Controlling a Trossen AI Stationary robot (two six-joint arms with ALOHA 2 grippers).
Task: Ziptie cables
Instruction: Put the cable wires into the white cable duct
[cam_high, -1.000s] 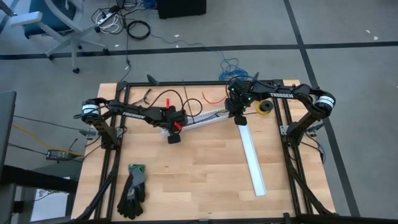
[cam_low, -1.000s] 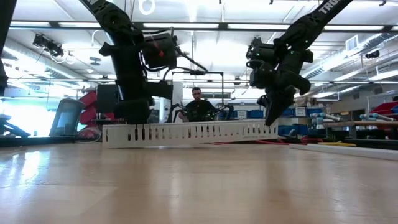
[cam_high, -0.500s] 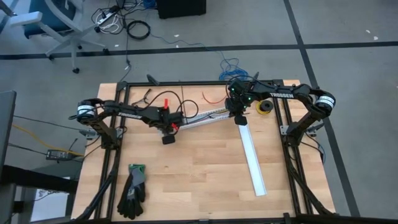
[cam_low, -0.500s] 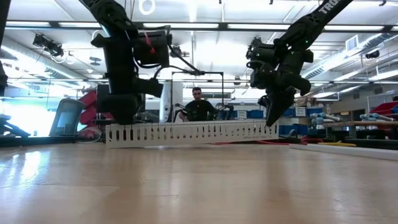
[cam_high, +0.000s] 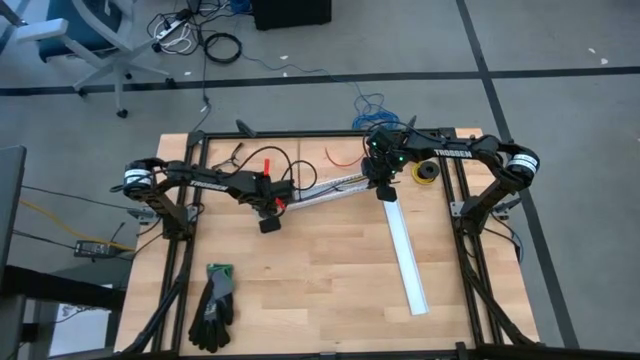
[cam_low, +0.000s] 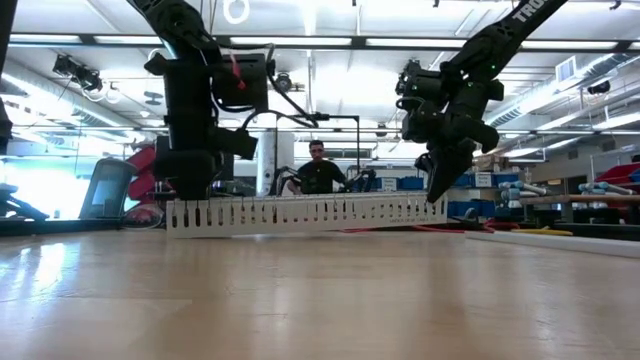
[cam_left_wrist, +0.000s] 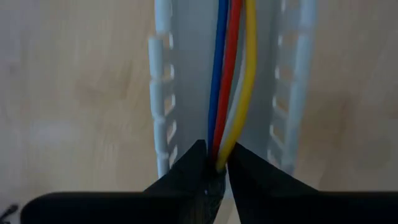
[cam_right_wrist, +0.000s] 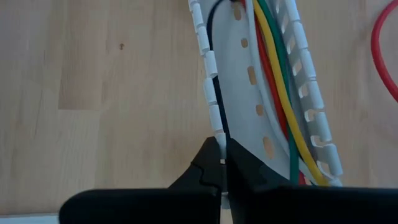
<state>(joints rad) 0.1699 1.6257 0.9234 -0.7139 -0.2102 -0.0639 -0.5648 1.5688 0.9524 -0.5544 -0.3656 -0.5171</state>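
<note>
Two grippers work at the slotted white channel (cam_high: 335, 188), one at each end of it. The left gripper (cam_left_wrist: 216, 163) has its fingertips (cam_left_wrist: 189, 168) only a little apart, and between them is the bundle of cables (cam_left_wrist: 227, 74): blue, red, white and yellow wires go into the narrow gap side by side. I cannot tell if the tips really press on the wires or only stand around them. From this gripper the cables run straight ahead, inside the channel, between its two toothed walls. In the high view this gripper (cam_high: 268, 210) is at the channel's end nearer the left arm's base, and a small red part shows beside it.

The right gripper (cam_right_wrist: 222, 163) is closed tight on the wall of the channel (cam_right_wrist: 208, 68) at the other end; its tips meet on the toothed white edge. Just beside this gripper, inside the channel, lie the yellow, green and red cables (cam_right_wrist: 280, 81), and a dark wire follows the wall it pinches. A single red wire (cam_right_wrist: 380, 56) curves on the wood beyond the channel, apart from it.

Farther from the right gripper, a flat white strip (cam_high: 405, 255) lies on the table (cam_high: 320, 290). Well apart from the left gripper, a pair of gloves (cam_high: 212, 305) lies near the table's edge. In the low view a person (cam_low: 318, 172) sits behind the channel (cam_low: 300, 215).
</note>
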